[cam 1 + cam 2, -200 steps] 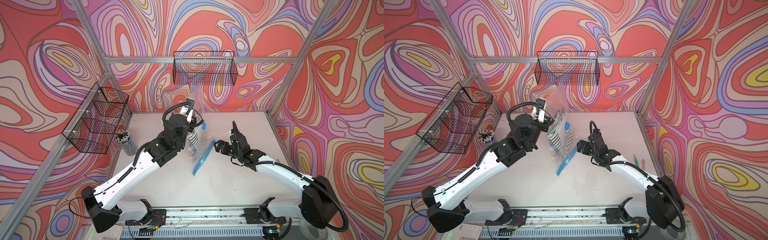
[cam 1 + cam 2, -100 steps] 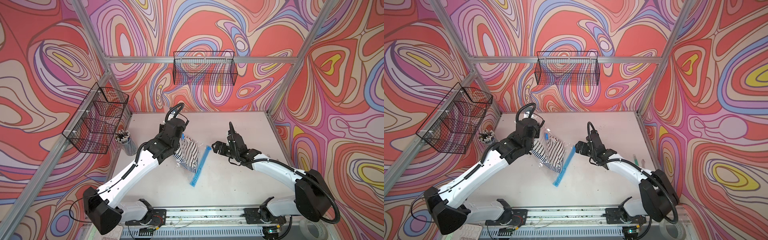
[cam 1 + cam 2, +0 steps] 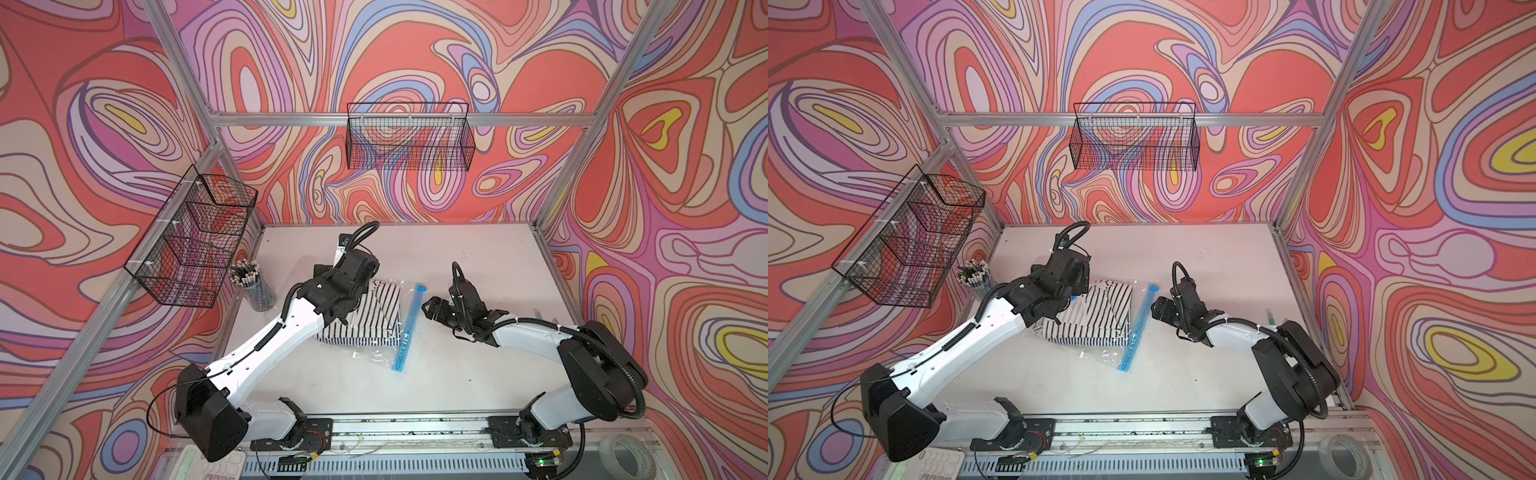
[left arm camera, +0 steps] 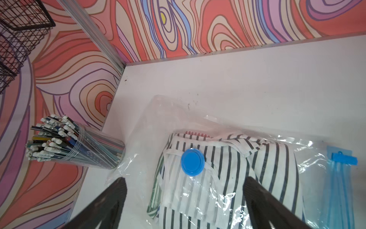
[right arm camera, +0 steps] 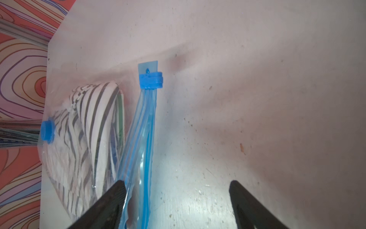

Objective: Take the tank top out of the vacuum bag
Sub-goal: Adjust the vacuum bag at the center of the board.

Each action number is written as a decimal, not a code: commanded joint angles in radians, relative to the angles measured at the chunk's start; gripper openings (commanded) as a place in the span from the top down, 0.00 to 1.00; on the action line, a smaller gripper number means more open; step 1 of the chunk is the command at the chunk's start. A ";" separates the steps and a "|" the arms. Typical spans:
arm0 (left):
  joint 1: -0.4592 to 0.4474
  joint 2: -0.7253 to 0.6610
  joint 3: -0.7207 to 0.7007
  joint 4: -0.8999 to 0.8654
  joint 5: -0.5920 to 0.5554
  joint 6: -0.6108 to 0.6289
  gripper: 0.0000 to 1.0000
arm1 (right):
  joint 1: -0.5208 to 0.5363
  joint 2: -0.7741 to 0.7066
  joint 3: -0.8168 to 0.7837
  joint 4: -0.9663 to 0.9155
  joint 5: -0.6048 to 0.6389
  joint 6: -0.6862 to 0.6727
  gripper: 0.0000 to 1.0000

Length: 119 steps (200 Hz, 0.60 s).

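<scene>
Jaws on the left arm stand wide apart and clamp nothing. Their two dark fingers (image 4: pixel 111 202) hang over the large clear plastic vacuum bag (image 3: pixel 371 354). In the left wrist view, the folded black-and-white striped tank top (image 4: pixel 227 178) and the round blue valve cap (image 4: pixel 192 162) lie between the fingers, seen through the film. The tips are well above the plastic, not touching it.

Jaws on the right arm are also spread wide and hold nothing. One finger (image 5: pixel 108 204) sits right at the light-blue zip strip (image 5: pixel 142 138); the other is over bare white table (image 5: pixel 257 99).

In both top views the bag lies flat on the table near the middle of the frame, a little left of centre, between the two arms. The left arm covers the bag's left part and hides the valve cap. The zip strip (image 3: pixel 409 328) forms the bag's right-hand edge and faces the right arm. Its long axis runs almost up-and-down in the frame with a slight lean. The upper end, carrying the darker blue slider clip (image 3: pixel 420 286), points toward the back wall and slightly right. The lower end points toward the front rail and slightly left. The tank top (image 3: pixel 1096 316) sits inside the bag just left of the strip, with a clear crinkled corner of film below it.
</scene>
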 commanded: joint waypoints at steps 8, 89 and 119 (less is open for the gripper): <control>-0.002 -0.043 0.012 -0.058 0.126 -0.053 0.00 | -0.004 0.047 -0.025 0.108 -0.014 0.047 0.19; -0.043 -0.107 -0.127 0.075 0.441 -0.029 0.00 | -0.003 0.244 0.022 0.322 -0.102 0.070 0.50; -0.049 -0.138 -0.184 0.107 0.477 -0.042 0.01 | -0.003 0.270 0.045 0.348 -0.097 0.057 0.65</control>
